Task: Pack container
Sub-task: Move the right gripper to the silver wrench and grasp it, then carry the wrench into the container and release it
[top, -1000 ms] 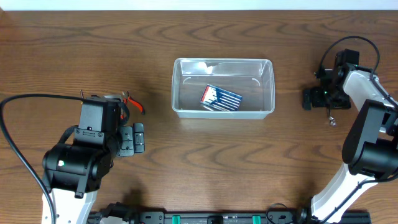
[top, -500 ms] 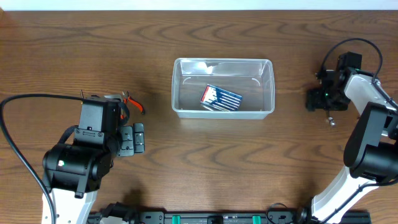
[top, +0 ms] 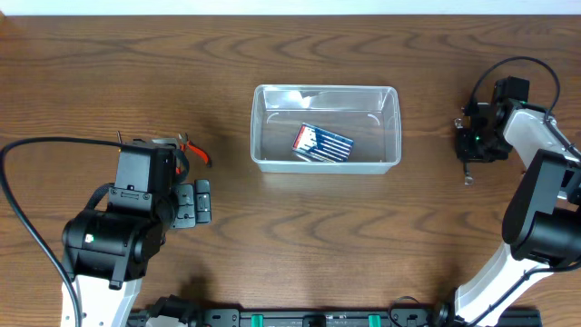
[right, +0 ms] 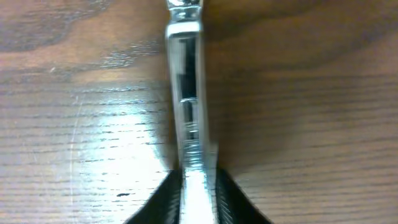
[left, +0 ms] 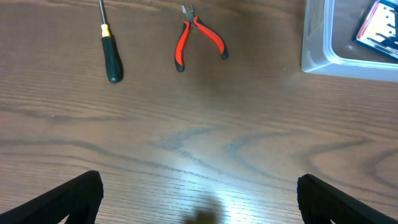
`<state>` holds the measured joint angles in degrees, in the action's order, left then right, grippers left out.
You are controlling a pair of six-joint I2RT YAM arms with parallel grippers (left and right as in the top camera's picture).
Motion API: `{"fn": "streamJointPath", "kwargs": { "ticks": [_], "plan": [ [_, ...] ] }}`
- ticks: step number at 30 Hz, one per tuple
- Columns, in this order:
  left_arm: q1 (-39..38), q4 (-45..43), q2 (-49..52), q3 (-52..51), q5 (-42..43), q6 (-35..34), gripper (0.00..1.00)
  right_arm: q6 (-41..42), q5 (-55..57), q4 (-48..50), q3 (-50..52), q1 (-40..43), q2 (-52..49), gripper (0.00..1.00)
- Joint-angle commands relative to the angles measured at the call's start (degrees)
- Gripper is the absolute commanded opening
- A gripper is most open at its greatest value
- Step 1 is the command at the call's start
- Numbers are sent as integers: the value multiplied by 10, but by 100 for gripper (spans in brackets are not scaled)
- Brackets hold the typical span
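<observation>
The clear plastic container point(top: 257, 127) stands at the middle of the table, and its corner shows in the left wrist view point(left: 317, 53). A small blue flat case point(top: 322, 143) lies inside it. My right gripper point(top: 472, 150) is to the right of the container, closing on a slim silver metal tool point(right: 185, 81) just above the wood. The tool's tip point(top: 468, 178) pokes out below the fingers. My left gripper point(top: 192, 202) is open and empty at the left, over bare wood point(left: 199, 202).
Red-handled pliers point(left: 198, 38) and a dark-handled screwdriver point(left: 111, 53) lie on the table ahead of the left gripper. The pliers' handles show in the overhead view point(top: 195, 151) beside the left arm. A black cable point(top: 27, 218) loops at the far left.
My right gripper has stayed in place and begun closing on the silver tool, whose tip has swung left. The left arm has not moved.
</observation>
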<state>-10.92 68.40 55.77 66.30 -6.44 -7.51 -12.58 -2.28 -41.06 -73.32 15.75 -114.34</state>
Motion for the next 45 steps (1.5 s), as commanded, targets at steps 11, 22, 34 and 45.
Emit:
{"fn": "streamJointPath", "kwargs": {
  "ticks": [11,22,34,45],
  "plan": [
    [3,2,0,7,-5,-3,98,3,13,-3,22,3,-20,5],
    [3,1,0,7,-5,-3,98,48,11,-11,-1,-13,5,1],
    [3,1,8,7,-5,-3,98,-122,3,-37,-162,-218,206,1],
    [3,1,22,7,-5,-3,98,-345,-82,-56,-157,-360,111,1]
  ]
}}
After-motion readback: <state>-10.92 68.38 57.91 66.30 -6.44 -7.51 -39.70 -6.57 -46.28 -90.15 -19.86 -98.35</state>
